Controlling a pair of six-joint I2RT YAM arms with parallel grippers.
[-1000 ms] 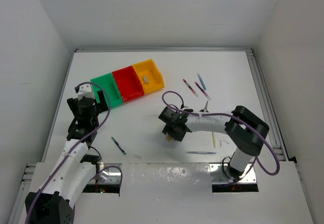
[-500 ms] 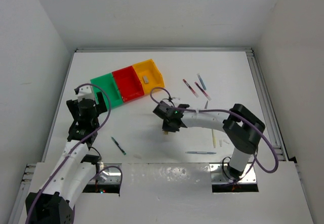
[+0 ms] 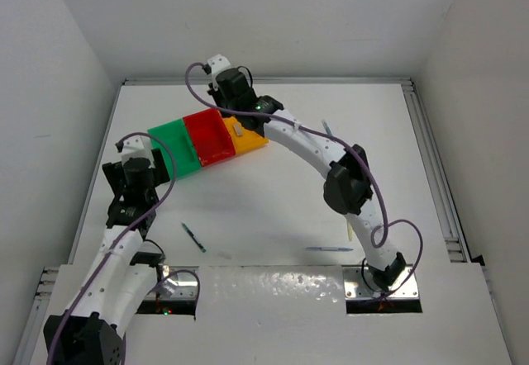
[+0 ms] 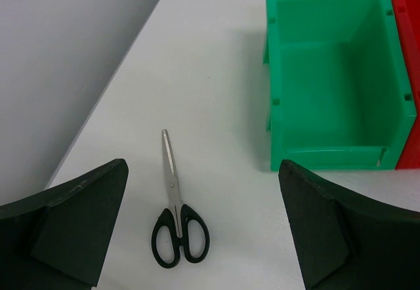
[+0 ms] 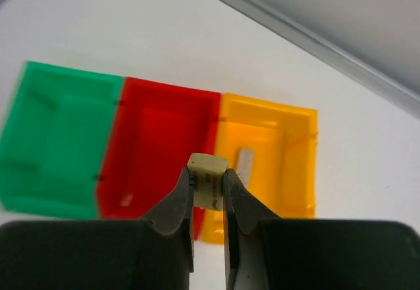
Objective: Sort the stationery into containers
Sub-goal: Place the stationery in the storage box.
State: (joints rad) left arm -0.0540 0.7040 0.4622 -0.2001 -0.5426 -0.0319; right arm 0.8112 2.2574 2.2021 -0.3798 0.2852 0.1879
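A small tan eraser block (image 5: pixel 207 166), pale and square-edged, is pinched in the narrow jaws of the right gripper (image 5: pixel 209 180), above where the red bin (image 5: pixel 164 139) meets the yellow bin (image 5: pixel 298 165). The right arm reaches toward 11 o'clock. The left gripper (image 4: pixel 197 227) gapes wide over the scissors (image 4: pixel 176 218).

Scissors (image 4: pixel 176 221) lie on table (image 4: pixel 216 93) near end bin (image 4: pixel 335 73).

White table (image 3: pixel 273 200), green-red-yellow bins (image 3: pixel 204 138) at ten o'clock, dark pen (image 3: pixel 193 237) at eight, pale-blue pen (image 3: pixel 328 249) at five, scissors (image 4: pixel 177 218) at eight o'clock of the bins
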